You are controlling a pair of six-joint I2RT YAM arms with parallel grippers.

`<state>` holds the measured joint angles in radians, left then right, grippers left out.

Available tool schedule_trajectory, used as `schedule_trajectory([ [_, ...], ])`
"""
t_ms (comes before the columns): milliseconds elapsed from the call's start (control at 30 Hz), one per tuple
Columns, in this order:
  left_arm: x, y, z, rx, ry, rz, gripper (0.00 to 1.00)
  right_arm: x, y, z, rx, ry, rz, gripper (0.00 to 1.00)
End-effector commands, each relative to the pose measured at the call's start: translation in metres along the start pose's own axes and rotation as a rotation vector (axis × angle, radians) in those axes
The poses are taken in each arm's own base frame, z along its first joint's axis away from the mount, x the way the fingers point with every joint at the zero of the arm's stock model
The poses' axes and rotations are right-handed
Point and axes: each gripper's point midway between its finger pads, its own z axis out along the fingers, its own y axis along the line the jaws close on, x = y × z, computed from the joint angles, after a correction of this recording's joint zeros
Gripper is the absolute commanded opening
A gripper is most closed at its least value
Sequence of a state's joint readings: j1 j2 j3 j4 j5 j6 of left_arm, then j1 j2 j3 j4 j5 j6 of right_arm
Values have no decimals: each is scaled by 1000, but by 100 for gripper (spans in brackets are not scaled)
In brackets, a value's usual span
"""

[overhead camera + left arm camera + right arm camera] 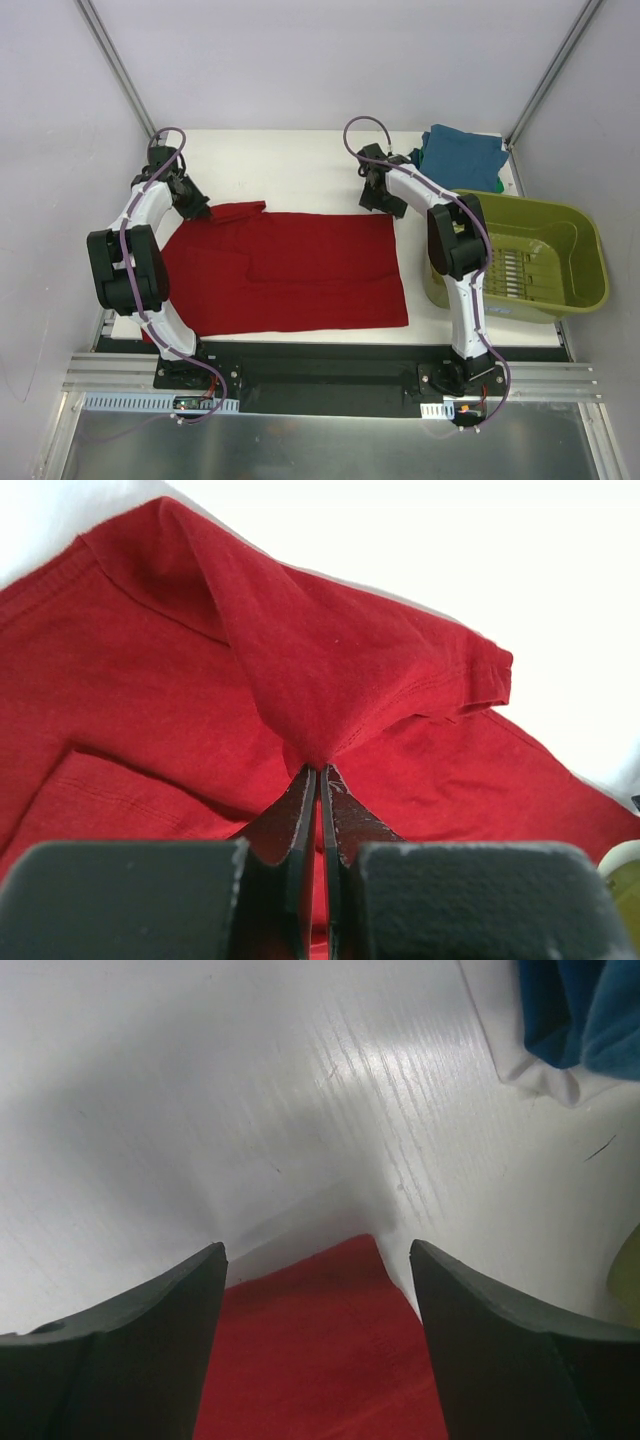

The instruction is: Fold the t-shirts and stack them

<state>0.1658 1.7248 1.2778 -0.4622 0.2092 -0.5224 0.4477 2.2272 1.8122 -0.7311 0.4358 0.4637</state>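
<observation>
A dark red t-shirt (pixel 300 270) lies spread across the white table. My left gripper (pixel 196 208) is at its far left corner, shut on a pinch of the red cloth (pixel 330 680), which rises in a peak from the jaws. My right gripper (pixel 378 200) is open over the shirt's far right corner (pixel 330 1340), with the corner between its fingers (pixel 150 1330). A folded teal-blue t-shirt (pixel 460 156) lies at the back right, its edge also in the right wrist view (pixel 575 1010); a bit of green shows beside it.
An olive-green plastic basket (pixel 585 262) stands at the right edge of the table (pixel 300 160), close to my right arm. Grey walls and slanted metal posts enclose the back. The black rail with the arm bases runs along the front.
</observation>
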Motion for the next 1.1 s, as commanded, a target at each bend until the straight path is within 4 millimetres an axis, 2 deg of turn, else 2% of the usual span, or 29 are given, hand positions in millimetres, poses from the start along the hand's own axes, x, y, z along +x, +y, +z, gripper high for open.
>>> schedule_trajectory([
  [0,1,1,2,16,7,4,0,-2,-3,3,13,7,27,74],
  [133,0,3,1,13,2,-1,0,-3,-1,4,-2,10,20,54],
  [167,-1,3,0,15,1,0,0,-2,-1,4,-2,10,20,52],
  [333,0,3,0,17,0,0,0,-1,-1,5,-7,11,3,28],
  [467,0,2,-1,25,1,1,0,-2,-3,5,-8,11,-17,14],
  [500,-1,2,-2,26,-3,2,0,-2,-3,4,-9,10,-21,7],
  [600,0,-2,-6,46,-4,3,0,-3,-4,1,-22,9,-38,1],
  [700,3,-6,-13,67,-6,-4,0,-6,2,-9,-75,-3,-63,1],
  [733,2,-8,-21,76,-27,-2,0,-3,1,-9,-86,0,-66,1],
  [800,6,-6,-29,71,-42,-12,0,-8,1,-22,-113,-23,-80,1],
  [833,4,-7,-41,71,-82,-12,0,-4,-2,-23,-116,-24,-90,1],
  [900,14,3,-46,48,-94,-39,0,-7,-3,-37,-145,-47,-112,1],
  [933,12,3,-60,49,-141,-46,0,-6,-2,-41,-168,-43,-120,1],
  [1000,24,12,-65,33,-151,-64,0,-1,-4,-52,-194,-41,-147,1],
  [1033,22,12,-79,37,-199,-86,0,2,-3,-56,-210,-36,-159,0],
  [1067,31,18,-79,23,-195,-100,0,7,-5,-62,-220,-38,-171,1],
])
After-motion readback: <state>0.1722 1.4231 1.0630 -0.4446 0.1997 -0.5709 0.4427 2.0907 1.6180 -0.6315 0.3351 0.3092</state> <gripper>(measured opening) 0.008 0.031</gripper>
